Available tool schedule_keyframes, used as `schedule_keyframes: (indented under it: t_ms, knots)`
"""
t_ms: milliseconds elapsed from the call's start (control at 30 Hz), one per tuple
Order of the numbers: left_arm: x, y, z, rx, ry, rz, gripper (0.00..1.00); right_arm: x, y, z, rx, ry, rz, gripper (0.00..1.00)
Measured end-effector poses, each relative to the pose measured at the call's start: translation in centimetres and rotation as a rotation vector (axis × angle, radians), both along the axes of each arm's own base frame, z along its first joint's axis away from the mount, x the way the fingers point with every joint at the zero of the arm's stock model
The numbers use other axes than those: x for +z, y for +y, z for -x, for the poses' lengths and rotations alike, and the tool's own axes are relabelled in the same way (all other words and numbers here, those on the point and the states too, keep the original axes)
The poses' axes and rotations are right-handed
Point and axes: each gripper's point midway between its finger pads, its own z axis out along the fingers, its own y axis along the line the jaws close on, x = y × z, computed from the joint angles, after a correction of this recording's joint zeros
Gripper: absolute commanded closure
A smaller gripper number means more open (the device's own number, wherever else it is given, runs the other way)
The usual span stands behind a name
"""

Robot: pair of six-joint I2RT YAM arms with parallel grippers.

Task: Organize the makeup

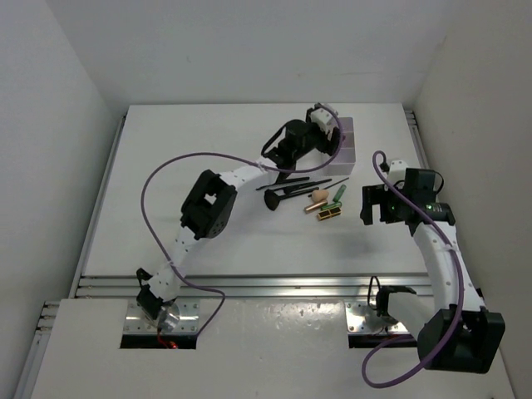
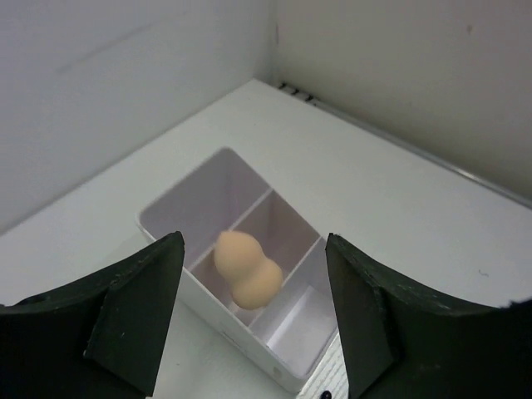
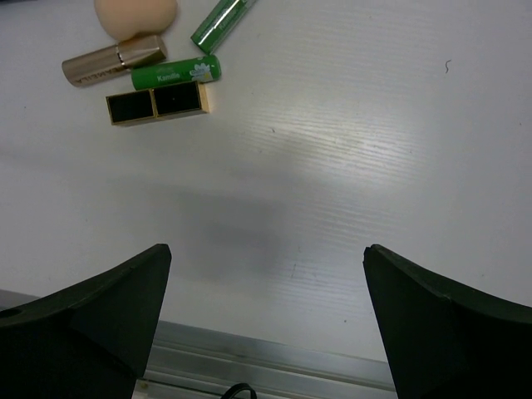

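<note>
The left arm stretches far across the bench [image 1: 166, 166], wrist held level, so the left tool [image 2: 253, 249] hangs over the compartment box [image 2: 199, 199], fingers apart and empty. One peach sponge [image 2: 247, 270] lies in the box's middle compartment. The right arm is folded at the elbow, and the right tool [image 3: 266, 249] is spread wide above bare bench. Just beyond it, a second sponge [image 3: 137, 12], gold-brown tube [image 3: 112, 60], green tube [image 3: 176, 72] and black-and-gold case [image 3: 158, 103] cluster together. The black brushes [image 1: 291, 189] lie just left of them, near the box.

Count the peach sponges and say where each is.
2. One sponge lies in the box's middle compartment; the other sits on the table beside the tubes. The arm may hide more.
</note>
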Motion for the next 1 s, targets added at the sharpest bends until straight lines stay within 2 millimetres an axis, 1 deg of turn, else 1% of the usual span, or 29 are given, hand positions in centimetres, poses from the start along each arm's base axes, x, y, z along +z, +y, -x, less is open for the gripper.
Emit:
schedule_keyframes:
  t_ms: [67, 133, 167, 200, 233, 267, 300, 367, 400, 433, 467, 500, 533, 567, 600, 633, 700, 767, 800, 900, 933, 1000]
  knots:
    - [3.4, 1.1, 0.1, 0.001, -0.033, 0.014, 0.25, 0.2, 0.0, -0.3, 0.0, -0.007, 0.001, 0.0]
    - [6.8, 2.4, 0.2, 0.007, -0.067, 0.031, 0.25, 0.4, 0.0, -0.6, -0.001, -0.014, 0.0, 0.04]
    - [8.6, 3.2, 0.4, 0.011, -0.084, 0.037, 0.25, 0.5, 0.0, -0.8, -0.001, -0.02, -0.001, 0.07]
    - [10.0, 3.9, 0.4, 0.017, -0.098, 0.041, 0.25, 0.6, 0.0, -1.0, -0.003, -0.026, -0.004, 0.14]
    - [11.7, 4.8, 0.6, 0.023, -0.115, 0.048, 0.25, 0.6, 0.0, -1.2, -0.005, -0.031, -0.01, 0.19]
    - [13.0, 5.6, 0.8, 0.029, -0.122, 0.051, 0.25, 0.7, 0.2, -1.5, -0.013, -0.035, -0.025, 0.3]
    - [14.0, 6.5, 0.9, 0.037, -0.126, 0.05, 0.27, 0.8, 0.3, -1.9, -0.019, -0.036, -0.037, 0.34]
    - [15.3, 8.4, 1.2, 0.054, -0.12, 0.039, 0.32, 1.0, 0.9, -2.7, -0.027, -0.032, -0.068, 0.4]
    - [15.4, 9.4, 1.2, 0.065, -0.104, 0.027, 0.39, 1.2, 1.3, -3.4, -0.029, -0.031, -0.083, 0.41]
    - [15.3, 10.5, 1.2, 0.078, -0.086, 0.015, 0.41, 1.4, 1.7, -4.2, -0.027, -0.028, -0.095, 0.43]
    - [14.8, 11.9, 1.2, 0.096, -0.066, -0.006, 0.47, 1.7, 2.2, -5.0, -0.022, -0.025, -0.105, 0.47]
    - [14.1, 13.3, 1.2, 0.115, -0.039, -0.031, 0.49, 2.0, 2.8, -6.1, -0.012, -0.031, -0.112, 0.57]
    - [13.2, 14.8, 1.1, 0.136, -0.013, -0.059, 0.5, 2.3, 3.4, -7.1, 0.0, -0.036, -0.115, 0.63]
    - [11.6, 17.0, 1.3, 0.163, 0.027, -0.095, 0.5, 2.9, 4.2, -8.6, 0.013, -0.046, -0.12, 0.69]
    - [10.5, 18.6, 1.6, 0.185, 0.059, -0.122, 0.5, 3.3, 4.7, -10.0, 0.025, -0.064, -0.121, 0.79]
    - [9.4, 19.9, 1.8, 0.205, 0.088, -0.148, 0.5, 3.7, 5.3, -11.2, 0.034, -0.076, -0.126, 0.81]
    - [7.0, 23.5, 2.4, 0.268, 0.145, -0.195, 0.5, 4.7, 6.3, -14.5, 0.042, -0.105, -0.139, 0.83]
    - [4.9, 26.5, 3.5, 0.324, 0.2, -0.238, 0.5, 5.4, 6.7, -18.4, 0.03, -0.144, -0.156, 0.91]
    - [4.0, 27.8, 4.2, 0.35, 0.224, -0.256, 0.5, 5.5, 6.8, -19.2, 0.029, -0.154, -0.159, 0.92]
    - [2.4, 30.6, 6.3, 0.402, 0.261, -0.289, 0.5, 5.1, 7.1, -23.0, 0.015, -0.173, -0.172, 0.97]
    - [2.1, 31.3, 7.0, 0.412, 0.271, -0.3, 0.5, 4.6, 7.1, -23.8, 0.009, -0.171, -0.175, 1.0]
    - [1.6, 32.7, 8.0, 0.437, 0.281, -0.306, 0.5, 3.4, 7.2, -25.0, 0.001, -0.158, -0.179, 1.0]
